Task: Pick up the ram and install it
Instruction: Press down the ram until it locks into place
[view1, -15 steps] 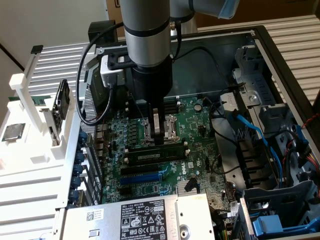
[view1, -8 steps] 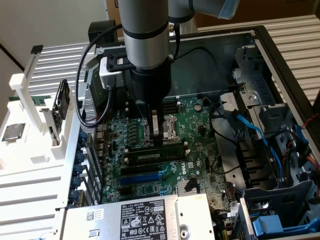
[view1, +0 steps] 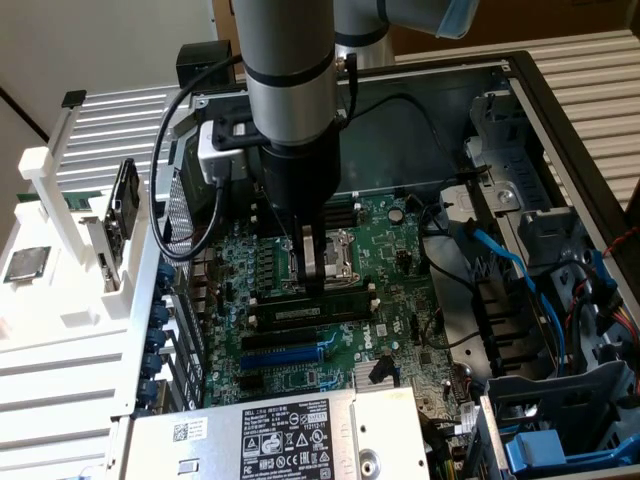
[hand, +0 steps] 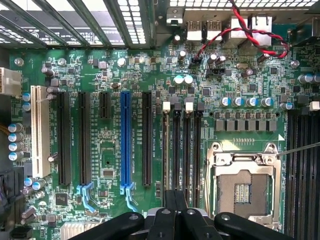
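— Where's my hand?
— Your hand is pressed together, pinching nothing, with its tips down over the slots beside the socket.
— And the ram?
— The ram stands on edge in a slot, just beside your tips. I can't tell whether they touch it.
— How far along am I?
— The pickup looks done, and the ram is in its slot. You may have seating left: I can't see if the clips are latched.

A lab bench: robot arm over an opened computer case.
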